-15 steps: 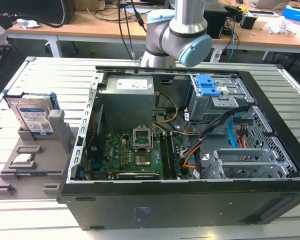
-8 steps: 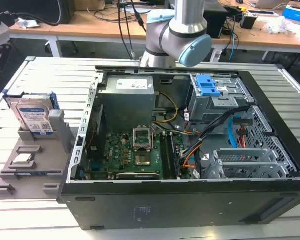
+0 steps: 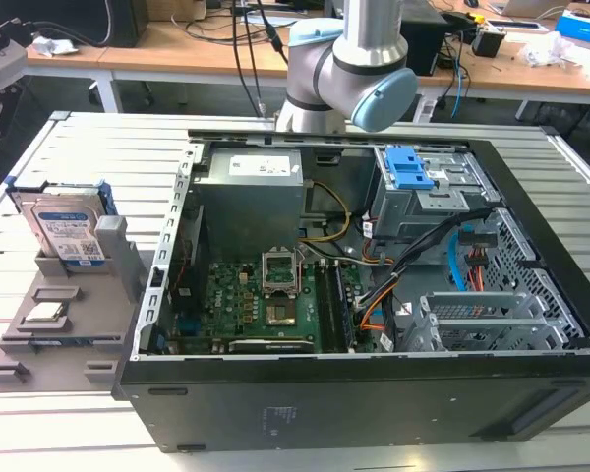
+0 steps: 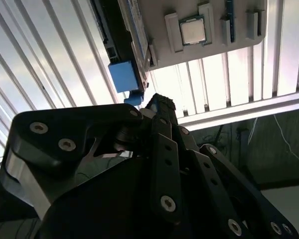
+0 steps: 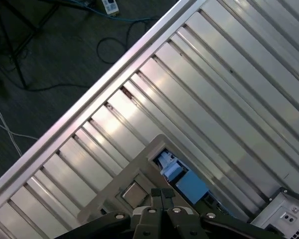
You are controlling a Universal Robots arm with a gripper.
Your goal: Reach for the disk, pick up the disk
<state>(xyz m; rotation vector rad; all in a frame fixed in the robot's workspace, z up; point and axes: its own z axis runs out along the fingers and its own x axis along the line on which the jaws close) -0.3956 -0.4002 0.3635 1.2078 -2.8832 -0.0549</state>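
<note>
The disk [image 3: 64, 228] stands upright in a gray holder [image 3: 118, 264] on the slatted table [image 3: 98, 147], at the exterior view's left, beside the open computer case [image 3: 531, 379]. In the first wrist view the gripper [image 5: 162, 195] hangs above the holder, its fingertips pressed together on nothing.

In the exterior view you get soft, even overhead light: the slatted table [image 3: 88, 138] reads bright, while the inside of the open computer case [image 3: 324, 413] sits in shade below its walls. In the second wrist view the slats blow out to white glare beside the grey holder [image 4: 214, 20], and the gripper [image 4: 158, 102] looms dark and underlit. In the first wrist view the slats carry streaky reflections, and the floor [image 5: 50, 50] is dim.
</note>
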